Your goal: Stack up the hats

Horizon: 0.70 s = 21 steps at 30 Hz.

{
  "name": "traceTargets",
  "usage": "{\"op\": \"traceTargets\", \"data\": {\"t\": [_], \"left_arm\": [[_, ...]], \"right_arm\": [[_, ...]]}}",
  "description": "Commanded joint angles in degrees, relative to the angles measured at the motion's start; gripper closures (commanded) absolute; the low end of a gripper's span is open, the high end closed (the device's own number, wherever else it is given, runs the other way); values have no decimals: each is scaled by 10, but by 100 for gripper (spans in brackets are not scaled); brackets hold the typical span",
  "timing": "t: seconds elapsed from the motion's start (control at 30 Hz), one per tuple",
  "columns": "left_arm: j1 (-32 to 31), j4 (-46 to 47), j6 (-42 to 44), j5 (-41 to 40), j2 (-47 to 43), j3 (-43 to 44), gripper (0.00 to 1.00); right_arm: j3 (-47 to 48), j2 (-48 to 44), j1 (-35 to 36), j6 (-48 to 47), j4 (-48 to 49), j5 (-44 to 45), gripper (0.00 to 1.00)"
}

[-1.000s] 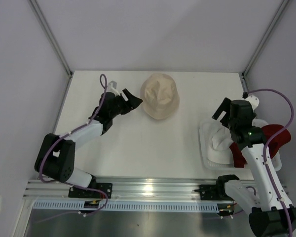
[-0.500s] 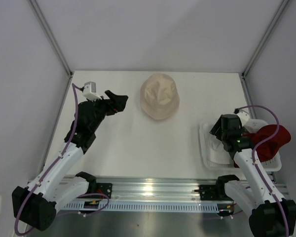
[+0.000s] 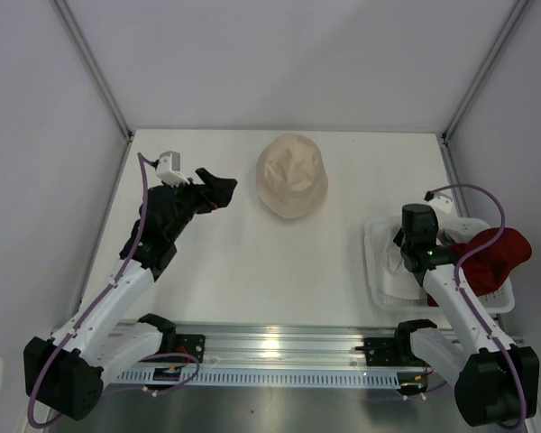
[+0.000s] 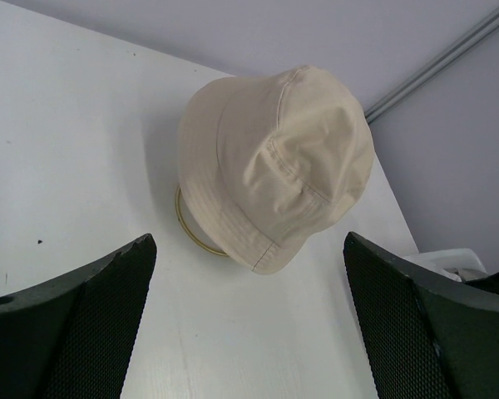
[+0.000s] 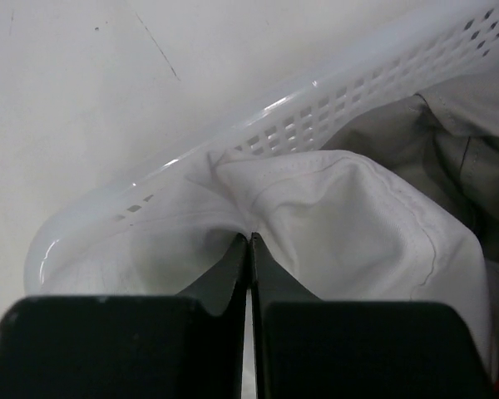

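Note:
A cream-white hat (image 3: 292, 176) sits on a gold ring stand at the back middle of the table; in the left wrist view the same hat (image 4: 274, 158) lies ahead. My left gripper (image 3: 215, 191) hovers left of it, open and empty (image 4: 248, 243). At the right, a white hat, a pale grey hat (image 3: 397, 271) and a dark red hat (image 3: 491, 253) lie in a white basket. My right gripper (image 3: 404, 257) reaches down into the basket and is shut (image 5: 249, 237) on a fold of the white hat (image 5: 341, 216).
The white mesh basket (image 3: 376, 236) stands near the table's front right edge, its rim (image 5: 358, 83) just beyond my right fingers. The gold ring stand (image 4: 191, 239) peeks out under the cream hat's brim. Frame posts rise at the back corners.
My right gripper dropped into the basket and closed on the white hat. My left arm pulled back from the cream hat, lifted, and its jaws opened wider.

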Motion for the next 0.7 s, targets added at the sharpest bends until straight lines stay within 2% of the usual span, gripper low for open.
{"op": "traceTargets", "data": {"t": [0.0, 0.17, 0.33, 0.5, 0.67], "left_arm": [[1, 9, 18, 17, 7, 12, 4], [0, -13, 16, 42, 22, 42, 4], [0, -25, 12, 71, 29, 60, 4], [-4, -21, -4, 127, 24, 82, 5], [-29, 73, -64, 175, 13, 80, 5]], "right_arm": [[37, -7, -3, -18, 6, -2, 100], [106, -81, 4, -18, -58, -74, 100], [207, -140, 33, -73, -47, -193, 100], [290, -92, 41, -103, -36, -315, 100], [305, -34, 55, -90, 72, -372, 100]]}}
